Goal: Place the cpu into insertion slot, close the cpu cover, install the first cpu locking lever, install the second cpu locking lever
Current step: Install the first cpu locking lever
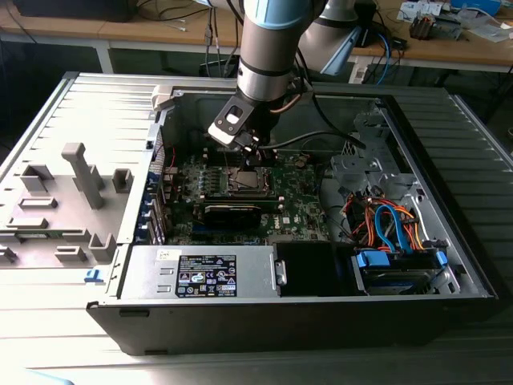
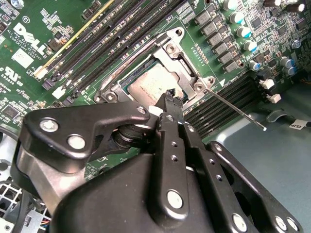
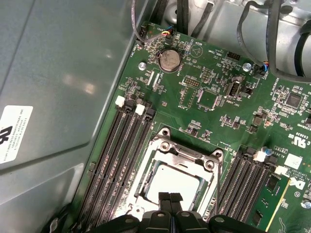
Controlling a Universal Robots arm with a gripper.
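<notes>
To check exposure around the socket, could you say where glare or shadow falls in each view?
Exterior view: the grey surface is washed out, the case interior dim. First wrist view: soft reflections on the case wall, the cpu washed out by glare. Second wrist view: the board evenly lit.

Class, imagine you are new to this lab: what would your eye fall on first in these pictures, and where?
In the exterior view, a large robot arm reaches down into an open computer case. In the first wrist view, the black gripper, fingers together, hangs over the silvery cpu set in the green board.
</notes>
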